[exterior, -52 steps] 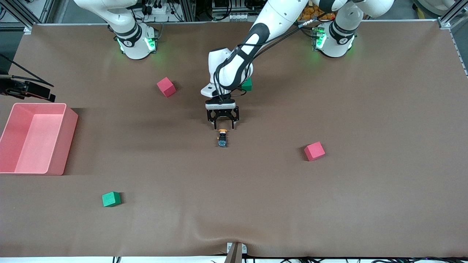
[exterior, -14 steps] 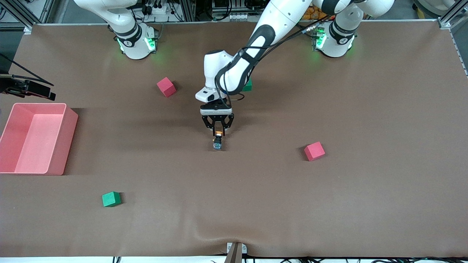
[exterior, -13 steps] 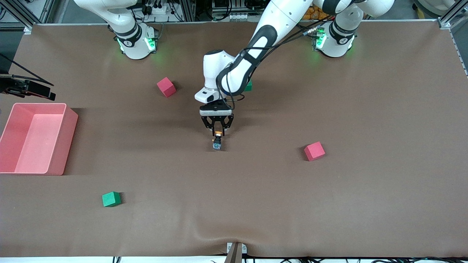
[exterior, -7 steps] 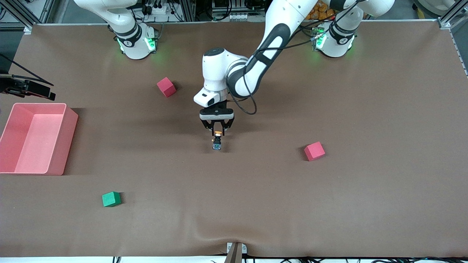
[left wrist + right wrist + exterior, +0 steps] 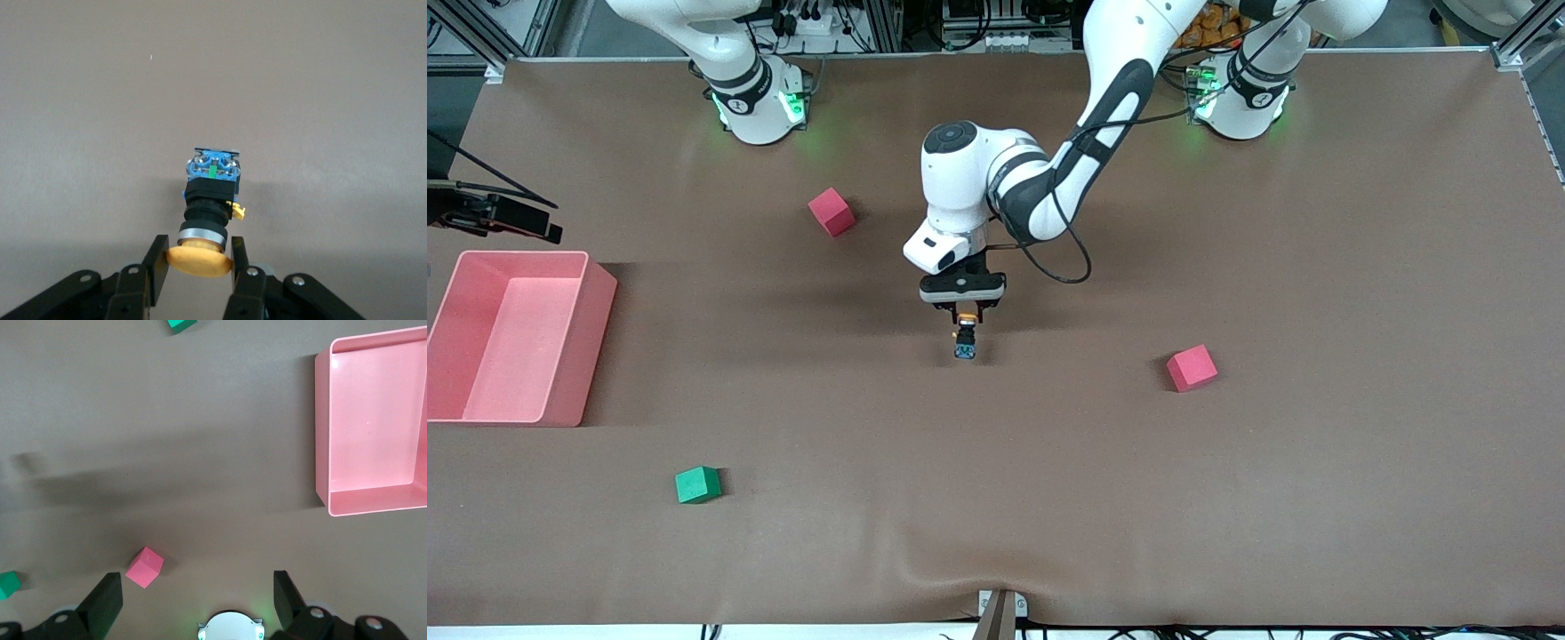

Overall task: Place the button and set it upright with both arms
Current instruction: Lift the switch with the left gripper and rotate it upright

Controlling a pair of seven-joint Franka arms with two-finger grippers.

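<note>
The button [image 5: 964, 340] is at the middle of the table, its bluish base low and its orange-yellow cap up. My left gripper [image 5: 966, 315] is shut on that cap and points down over it. In the left wrist view the cap sits pinched between the two black fingers [image 5: 157, 259] of the left gripper [image 5: 199, 257], and the button [image 5: 211, 193] hangs clear of the brown cloth. The right gripper [image 5: 197, 595] hangs open and empty high above the table by the pink bin, where that arm waits.
A red cube [image 5: 831, 212] lies toward the right arm's base and another red cube [image 5: 1192, 367] toward the left arm's end. A green cube [image 5: 696, 484] sits nearer the camera. A pink bin [image 5: 596, 347] stands at the right arm's end, also as pink bin [image 5: 321, 433].
The left gripper has closed on the button's cap, and the wrist has swung over it, raising the button from lying flat to nearly upright. The right arm has not moved.
</note>
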